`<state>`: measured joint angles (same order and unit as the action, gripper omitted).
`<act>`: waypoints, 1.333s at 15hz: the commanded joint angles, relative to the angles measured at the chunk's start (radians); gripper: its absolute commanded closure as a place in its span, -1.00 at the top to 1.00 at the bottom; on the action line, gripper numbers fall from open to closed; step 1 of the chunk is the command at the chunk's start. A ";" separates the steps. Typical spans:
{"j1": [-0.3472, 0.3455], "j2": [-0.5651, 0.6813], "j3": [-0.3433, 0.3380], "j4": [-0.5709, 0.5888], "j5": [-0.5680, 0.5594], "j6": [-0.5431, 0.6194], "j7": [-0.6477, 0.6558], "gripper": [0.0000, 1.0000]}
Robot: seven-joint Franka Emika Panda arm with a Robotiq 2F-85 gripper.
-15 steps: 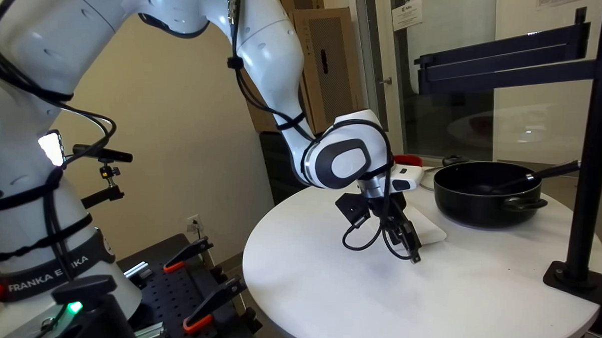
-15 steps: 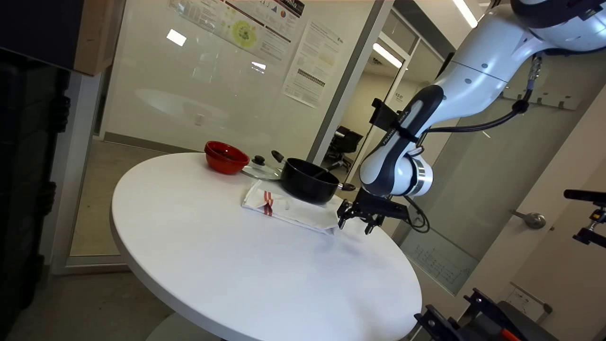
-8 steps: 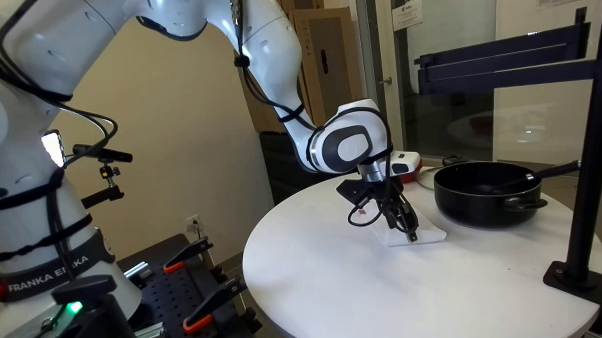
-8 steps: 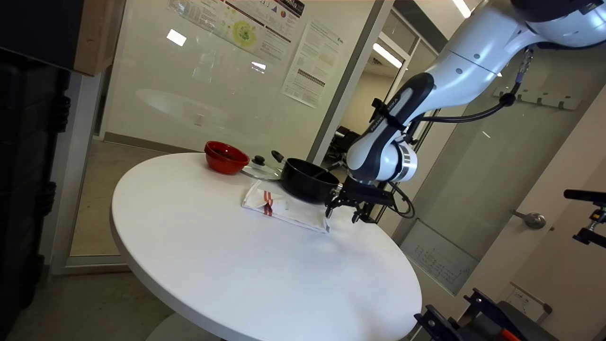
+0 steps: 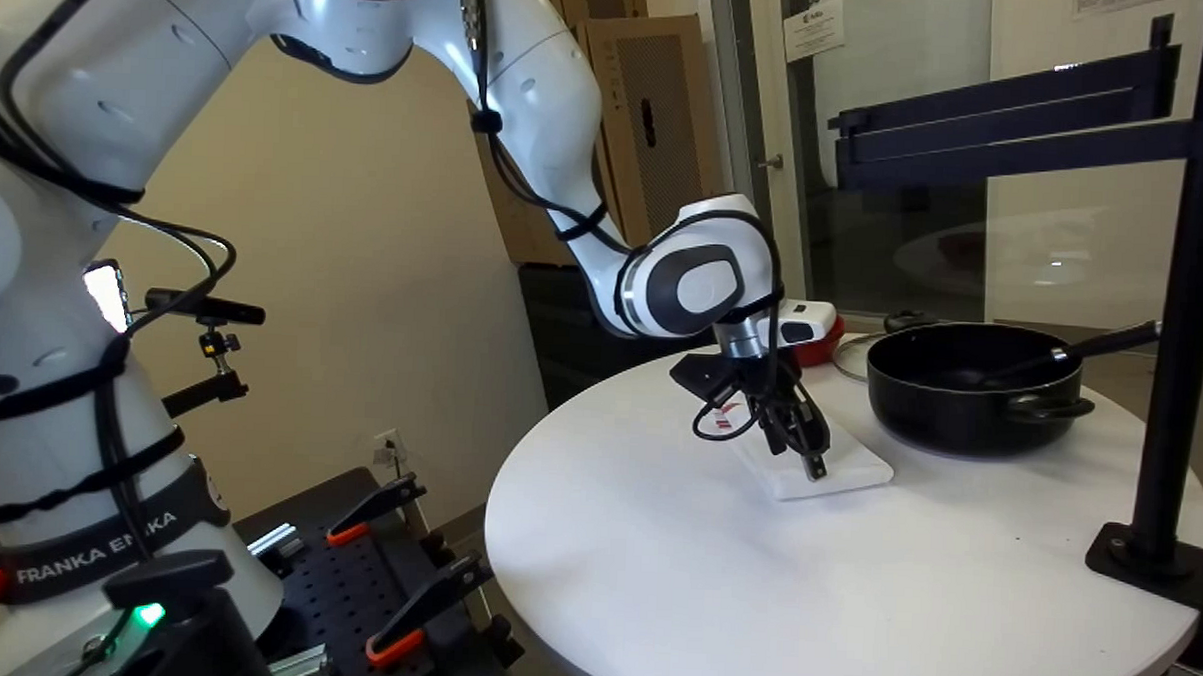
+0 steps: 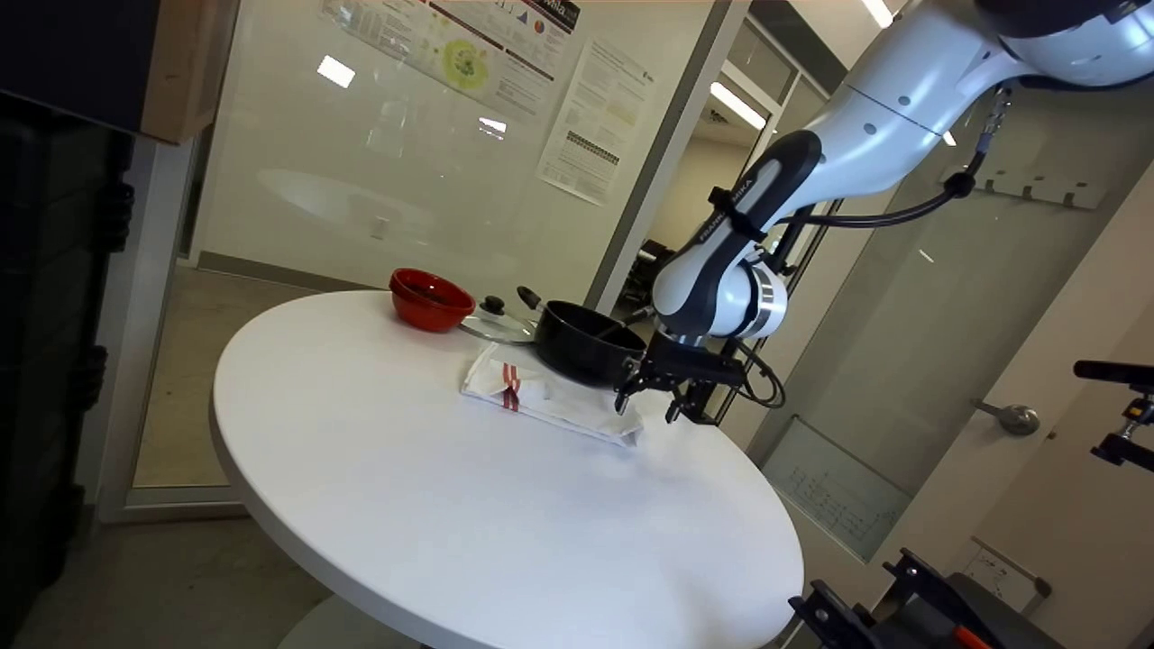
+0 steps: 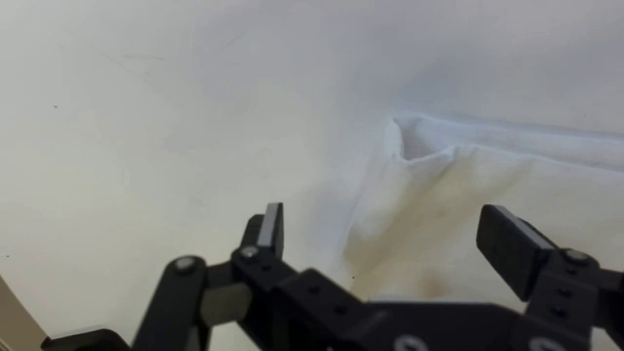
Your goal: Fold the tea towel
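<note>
The tea towel [image 6: 566, 404] lies on the table as a folded, layered strip, white with red stripes [image 6: 511, 388] near its far end. In the wrist view the near end of the towel [image 7: 458, 239] shows a corner with a small open fold between its layers. My gripper [image 7: 384, 225] stands open at this end, nothing held. One finger [image 7: 277, 229] is over bare table beyond the towel's short edge, the opposite finger [image 7: 509, 248] over the cloth. In both exterior views the gripper [image 6: 647, 411] points down at the towel's end; whether the fingertips touch cannot be told.
A black pan [image 6: 586, 353] with a utensil in it stands right behind the towel. Beside it are a glass lid [image 6: 498, 326] and red bowls [image 6: 427, 306]. A black post [image 5: 1160, 398] is clamped at the edge of the round white table [image 5: 654, 550].
My open gripper has shifted from the bare table beside the towel to over the towel's near end, mostly in the first half second. The towel stays in about the same place.
</note>
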<state>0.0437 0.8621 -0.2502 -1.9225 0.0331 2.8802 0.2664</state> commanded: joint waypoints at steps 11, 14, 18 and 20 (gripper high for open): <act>-0.055 0.023 0.009 0.011 0.022 0.021 0.002 -0.87; -0.059 0.024 0.011 0.012 0.028 0.019 0.006 -1.00; -0.064 0.012 0.019 0.003 0.031 0.019 -0.003 -1.00; -0.067 0.007 0.026 -0.003 0.033 0.025 -0.007 -1.00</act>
<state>-0.0065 0.8728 -0.2456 -1.9227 0.0474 2.8859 0.2700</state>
